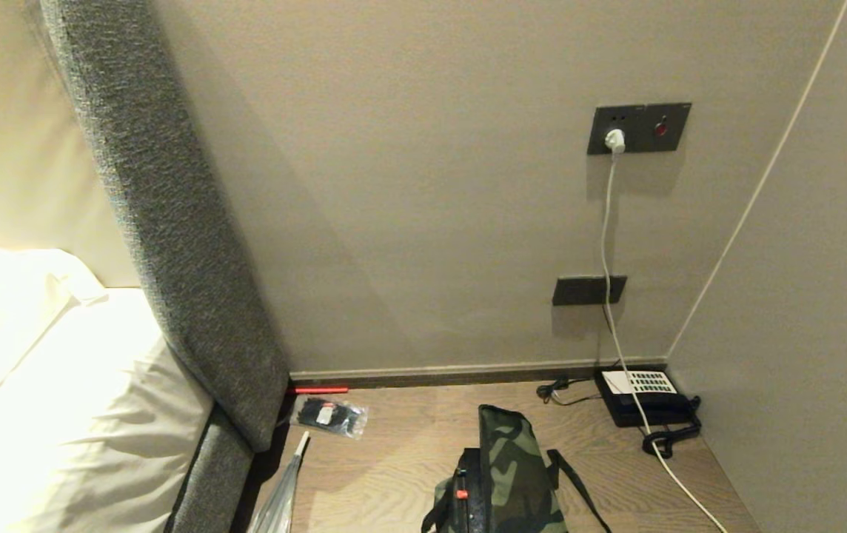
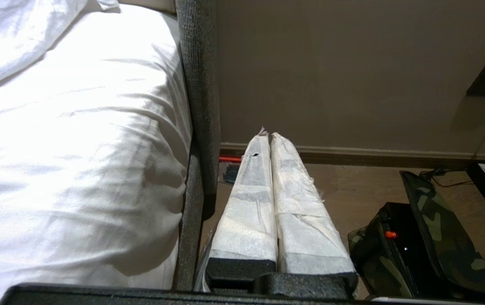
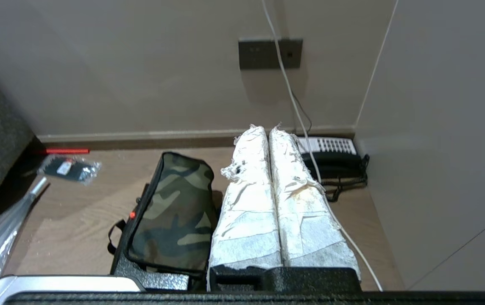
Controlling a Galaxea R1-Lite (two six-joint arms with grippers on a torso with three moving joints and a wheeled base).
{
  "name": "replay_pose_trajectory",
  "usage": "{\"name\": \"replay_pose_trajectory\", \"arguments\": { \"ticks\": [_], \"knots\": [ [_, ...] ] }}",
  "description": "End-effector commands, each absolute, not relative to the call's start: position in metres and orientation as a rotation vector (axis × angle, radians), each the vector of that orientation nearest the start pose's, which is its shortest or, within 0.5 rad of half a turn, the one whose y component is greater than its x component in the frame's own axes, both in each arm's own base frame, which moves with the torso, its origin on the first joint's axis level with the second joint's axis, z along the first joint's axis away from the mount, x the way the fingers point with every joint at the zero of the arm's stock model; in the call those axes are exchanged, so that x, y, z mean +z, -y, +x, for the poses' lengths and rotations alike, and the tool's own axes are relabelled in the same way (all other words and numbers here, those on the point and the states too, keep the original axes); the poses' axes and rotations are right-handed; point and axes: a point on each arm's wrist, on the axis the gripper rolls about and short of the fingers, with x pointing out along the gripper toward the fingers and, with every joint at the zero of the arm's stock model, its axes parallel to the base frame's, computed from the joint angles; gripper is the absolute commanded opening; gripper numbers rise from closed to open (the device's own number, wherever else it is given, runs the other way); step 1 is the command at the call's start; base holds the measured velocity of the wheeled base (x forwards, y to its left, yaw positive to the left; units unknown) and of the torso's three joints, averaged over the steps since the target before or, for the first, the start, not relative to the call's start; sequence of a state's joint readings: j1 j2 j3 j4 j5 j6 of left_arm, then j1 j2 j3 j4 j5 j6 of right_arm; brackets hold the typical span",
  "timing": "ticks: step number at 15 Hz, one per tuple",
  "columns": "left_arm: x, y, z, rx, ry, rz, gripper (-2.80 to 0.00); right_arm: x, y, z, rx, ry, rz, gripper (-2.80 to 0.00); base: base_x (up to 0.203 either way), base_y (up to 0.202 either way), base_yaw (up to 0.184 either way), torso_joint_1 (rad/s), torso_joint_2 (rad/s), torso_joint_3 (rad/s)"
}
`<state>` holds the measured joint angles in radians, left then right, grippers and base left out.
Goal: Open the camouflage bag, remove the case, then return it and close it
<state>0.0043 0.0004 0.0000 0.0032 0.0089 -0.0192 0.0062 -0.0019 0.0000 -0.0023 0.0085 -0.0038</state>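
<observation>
Beige wall fills most of head view, meets a second wall at a corner on the right. Bed with white sheets at far left, edged by a grey fabric headboard panel. Wood-grain floor between bed and corner.

Soft boxy camouflage bag sits on the floor at bottom centre of head view, green-brown-black lid standing up, black strap trailing to the right. Rigid black case sits inside the bag against the raised lid, small red latch showing on its edge.

Black telephone with white keypad on the floor in the corner, coiled cord beside it. White cable runs from a dark wall socket plate down past a second dark plate and across the phone. Small clear plastic packet with dark contents lies on the floor near the headboard base; thin red strip at the skirting; crinkled clear plastic bag by the bed edge.

Left gripper, fingers wrapped in white tape, pressed together, holding nothing, up off the floor between bed and bag. Right gripper, same white wrap, fingers together and empty, raised beside the bag on the phone side.
</observation>
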Motion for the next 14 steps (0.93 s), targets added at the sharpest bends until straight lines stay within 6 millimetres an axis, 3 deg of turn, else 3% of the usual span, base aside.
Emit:
{"name": "replay_pose_trajectory", "arguments": {
  "ticks": [1,6,14],
  "knots": [
    [0.0743,-0.0001,-0.0226,0.014,-0.006,-0.020,-2.80,0.0757,-0.0001,-0.0230,0.015,0.006,-0.006,-2.80,0.000,0.000,0.000,0.002,0.00,0.204],
    [0.0743,-0.0001,-0.0226,0.012,-0.006,-0.015,-2.80,0.0756,-0.0001,-0.0230,0.016,0.005,-0.008,-2.80,0.000,0.000,0.000,0.000,0.00,0.189],
    [0.0743,-0.0001,-0.0226,0.012,-0.006,-0.015,-2.80,0.0756,-0.0001,-0.0230,0.015,0.005,-0.005,-2.80,0.000,0.000,0.000,0.000,0.00,0.020]
  ]
}}
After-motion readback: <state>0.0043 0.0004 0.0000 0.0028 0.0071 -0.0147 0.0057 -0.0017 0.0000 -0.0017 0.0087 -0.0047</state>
